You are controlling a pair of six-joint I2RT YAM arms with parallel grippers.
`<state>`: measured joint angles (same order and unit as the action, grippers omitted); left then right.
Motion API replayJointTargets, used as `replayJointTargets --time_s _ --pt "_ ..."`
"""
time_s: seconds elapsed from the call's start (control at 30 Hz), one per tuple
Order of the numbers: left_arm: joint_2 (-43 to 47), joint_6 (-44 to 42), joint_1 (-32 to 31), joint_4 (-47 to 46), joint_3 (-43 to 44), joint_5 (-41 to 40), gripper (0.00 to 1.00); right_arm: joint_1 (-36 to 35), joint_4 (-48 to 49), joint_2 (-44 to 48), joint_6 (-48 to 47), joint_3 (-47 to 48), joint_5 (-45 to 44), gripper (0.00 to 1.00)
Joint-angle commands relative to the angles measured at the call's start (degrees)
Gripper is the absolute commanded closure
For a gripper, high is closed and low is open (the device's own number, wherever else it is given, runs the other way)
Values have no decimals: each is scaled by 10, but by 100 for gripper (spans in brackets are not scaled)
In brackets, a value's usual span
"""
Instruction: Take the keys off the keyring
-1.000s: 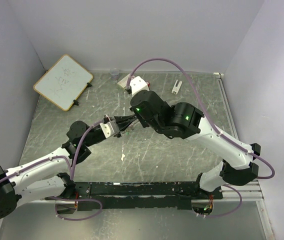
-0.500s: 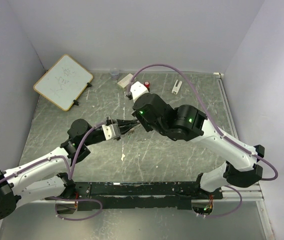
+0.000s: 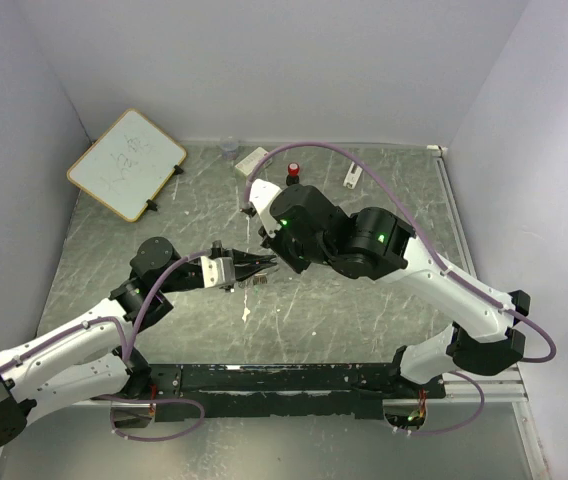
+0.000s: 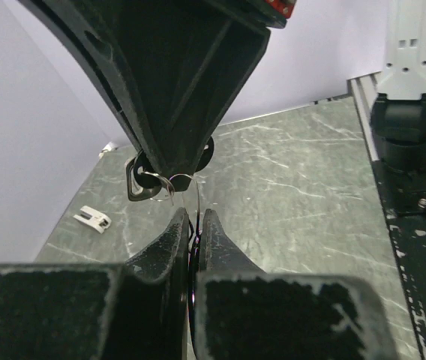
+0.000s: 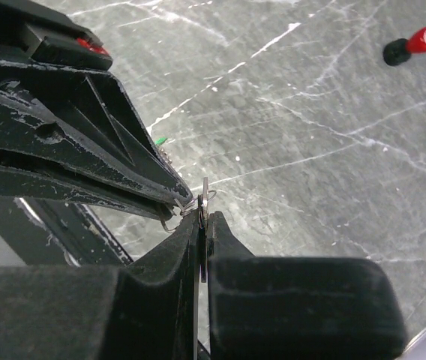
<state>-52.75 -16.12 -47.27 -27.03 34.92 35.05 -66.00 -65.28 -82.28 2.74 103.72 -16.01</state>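
Where the two arms meet above the middle of the desk (image 3: 364, 300), the keyring (image 4: 169, 180) hangs in the air between them, its thin silver loops linked and strung from one set of jaws to the other. One long loop runs down into the left gripper (image 4: 194, 217), whose jaws are pressed together on the wire with barely a slit between them. The right gripper (image 5: 204, 217) comes at it from the opposite side, tip to tip with the left. Its jaws are likewise clamped on a thin metal edge seen end-on, with small wire loops curling out to either side. A black-headed key (image 4: 139, 182) dangles from the ring just beside the right gripper's tip, clear of the desk. Well beyond, near the far edge, lie a red-and-black knob (image 5: 412, 43) and a small white piece (image 4: 93, 218), apart from each other. A whiteboard (image 3: 127, 163) sits in the far left corner.
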Motion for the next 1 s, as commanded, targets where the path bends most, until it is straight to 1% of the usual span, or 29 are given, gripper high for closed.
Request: replayJointTargets --time_s 0.0,0.2,0.3,0.43,0.57,0.77,0.87,0.93,0.97 --pt "30 -5 -14 -57 38 100 93 -6 72 -36 -26 -13 138 100" --pt "34 -8 -14 -53 44 100 93 -5 65 -52 -66 -25 265 100" --pt "34 -7 -15 -52 45 100 93 -6 61 -60 -72 -25 257 100" --pt "44 -5 -14 -58 42 100 93 -5 75 -61 -63 -34 196 100" --pt "55 -7 -14 -52 42 96 93 -2 103 -51 -29 -42 67 100" --pt "59 -6 -15 -38 40 91 93 11 157 -8 5 -35 -85 100" --pt "54 -7 -14 -26 40 83 93 12 201 25 20 -50 -158 100" --pt "49 -10 -15 -19 40 70 93 12 227 44 36 -68 -241 100" --pt "45 -12 -14 -15 40 62 93 14 236 53 37 -77 -260 100"
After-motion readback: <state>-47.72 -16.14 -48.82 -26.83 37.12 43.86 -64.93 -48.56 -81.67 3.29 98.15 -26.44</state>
